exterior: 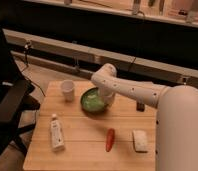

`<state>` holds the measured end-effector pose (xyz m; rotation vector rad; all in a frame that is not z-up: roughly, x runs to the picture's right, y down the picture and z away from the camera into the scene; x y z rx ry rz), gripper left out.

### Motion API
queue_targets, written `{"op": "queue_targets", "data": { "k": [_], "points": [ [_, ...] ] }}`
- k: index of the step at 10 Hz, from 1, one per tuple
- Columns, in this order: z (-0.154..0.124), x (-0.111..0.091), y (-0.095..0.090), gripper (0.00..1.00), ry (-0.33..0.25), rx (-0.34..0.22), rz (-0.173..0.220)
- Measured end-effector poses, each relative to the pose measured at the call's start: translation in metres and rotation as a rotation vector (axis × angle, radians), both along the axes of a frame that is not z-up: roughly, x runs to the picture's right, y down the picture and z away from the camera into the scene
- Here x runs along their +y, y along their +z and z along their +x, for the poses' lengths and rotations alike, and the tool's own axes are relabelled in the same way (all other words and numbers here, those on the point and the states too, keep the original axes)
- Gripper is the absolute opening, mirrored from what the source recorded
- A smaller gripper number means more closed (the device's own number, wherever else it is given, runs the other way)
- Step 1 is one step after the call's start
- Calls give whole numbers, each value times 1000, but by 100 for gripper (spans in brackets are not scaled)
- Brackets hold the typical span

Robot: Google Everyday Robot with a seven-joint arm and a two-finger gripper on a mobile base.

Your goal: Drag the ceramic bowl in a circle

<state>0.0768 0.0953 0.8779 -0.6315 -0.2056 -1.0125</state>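
Ceramic bowl [94,101]: rigid, glazed, likely slippery, breakable; mid-counter [87,145]. Best held at its right rim, where the gripper [108,101] sits, finger state indiscernible.

The scene is dim and warm-toned, the light falling from above onto the wooden bench [87,142], which is the brightest surface; the background behind it sinks into near black, with a paler strip along the top edge; the whole view is soft and grainy, edges smeared, fine detail lost; the ceramic bowl [93,101] shows a pale sheen inside, no hard glare; the tool [108,98] sits at the bowl's right rim under the white arm [137,92], which casts a faint shadow there; the chair [9,107] at left is nearly lost in darkness.
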Motion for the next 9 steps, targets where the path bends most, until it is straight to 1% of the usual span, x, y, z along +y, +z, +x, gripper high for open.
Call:
{"op": "queue_targets", "data": {
  "k": [3, 6, 9],
  "points": [
    [-13, 0, 0, 0, 2, -10, 3],
    [-11, -2, -2, 0, -15, -26, 1],
    [-13, -2, -1, 0, -15, -33, 3]
  ]
}}
